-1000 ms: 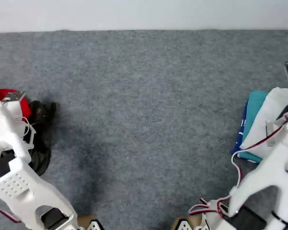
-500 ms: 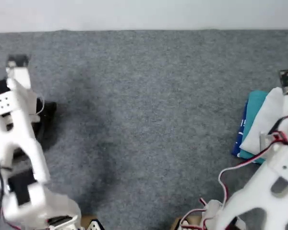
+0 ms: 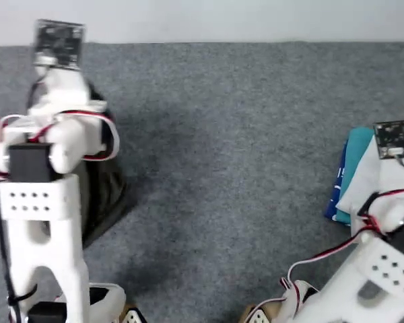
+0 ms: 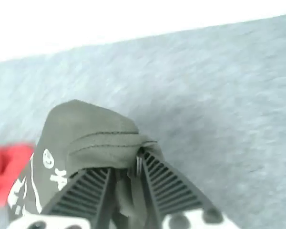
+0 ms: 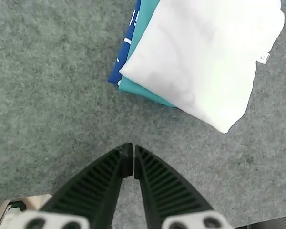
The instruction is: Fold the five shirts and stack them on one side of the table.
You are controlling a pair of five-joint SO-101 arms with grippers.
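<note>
From the high view, a grey felt-covered tabletop (image 3: pixel 242 148) runs back to a plain white wall (image 3: pixel 222 20). At one side the left arm (image 3: pixel 44 202) stands tall with a dark shirt (image 3: pixel 104 195) hanging beneath it. At the opposite edge sits a stack of folded shirts (image 3: pixel 353 182), with the right arm (image 3: pixel 370 276) beside it.

In the left wrist view, the left gripper (image 4: pixel 138 155) is clenched on a bunched fold of the dark shirt, which bears white print. A red shirt (image 4: pixel 7 167) lies just beyond it on the grey surface, with the white wall behind.

In the right wrist view, the right gripper (image 5: pixel 133 148) is closed on nothing, its tips together over bare felt near the stack. A white shirt (image 5: pixel 205 57) lies on top of a teal shirt (image 5: pixel 143 88), and a blue shirt (image 5: pixel 126 52) is at the bottom.
</note>
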